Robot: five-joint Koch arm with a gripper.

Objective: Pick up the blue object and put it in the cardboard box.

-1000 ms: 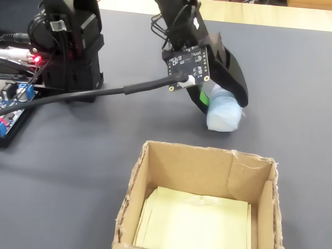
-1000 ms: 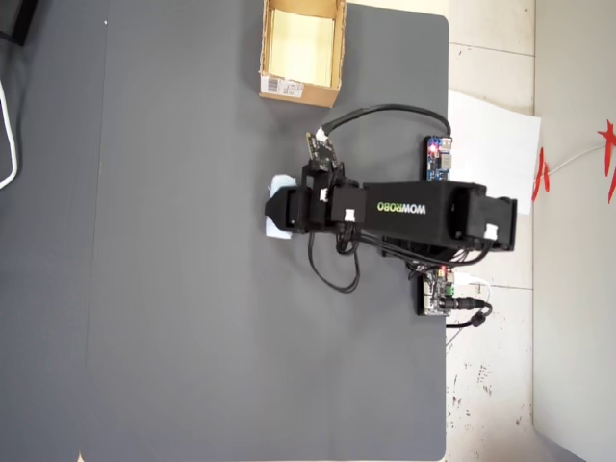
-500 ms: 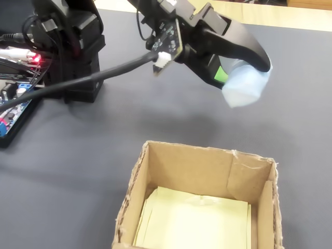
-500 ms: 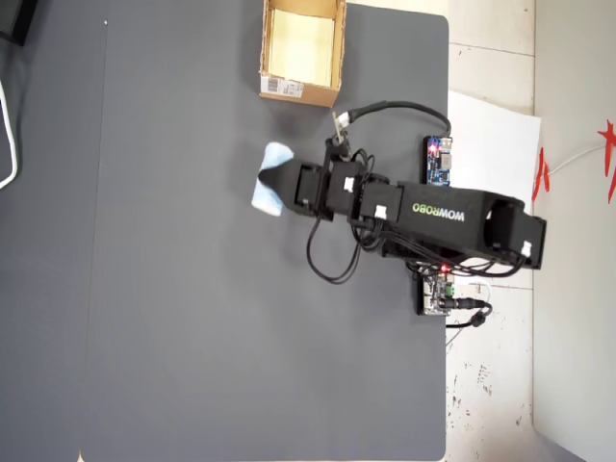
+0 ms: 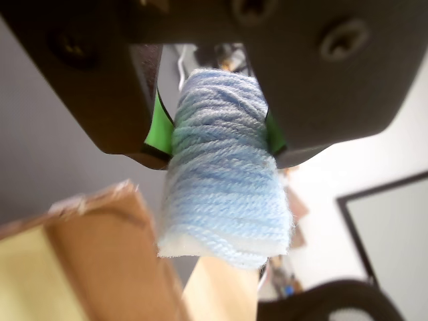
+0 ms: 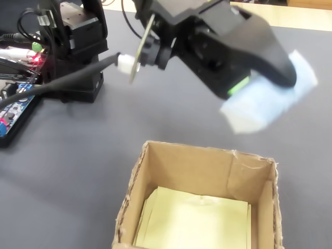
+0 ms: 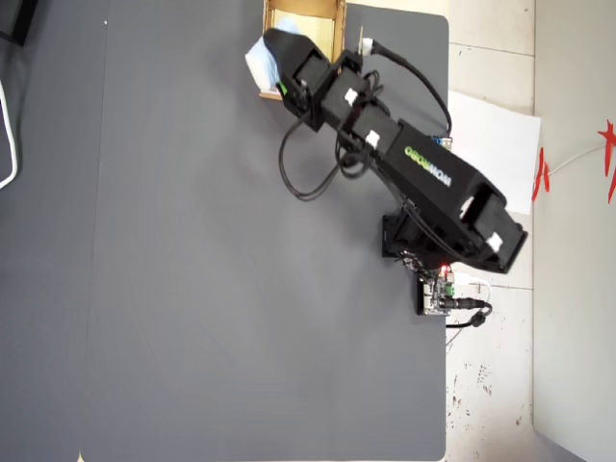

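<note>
Gripper [image 5: 217,137] clamped on the pale blue yarn roll [image 5: 224,194]; jaws press its upper part from either side, green pads showing at both contact edges, lower half of the roll hanging free below them.

Position: roll is in the air, clear of the grey table [image 6: 78,150]. Fixed view puts it [image 6: 270,104] beyond the far rim of the cardboard box [image 6: 202,171] and toward its right corner, not yet over the opening. Overhead view agrees: roll [image 7: 260,63] sits just beside the box's edge [image 7: 337,19], to the left of it in that view. Wrist view has a box wall [image 5: 100,254] close below and left of the roll.

Box interior open, pale yellow liner on the floor, nothing else seen inside.

Judgement on the carry: bring the roll inward until it hangs over the liner, well within all four walls, before loosening. Keep height enough that the dangling end clears the rim; yarn is fuzzy and could catch on the torn cardboard edge. Open wide on release, since fibres may cling to the pads.
</note>
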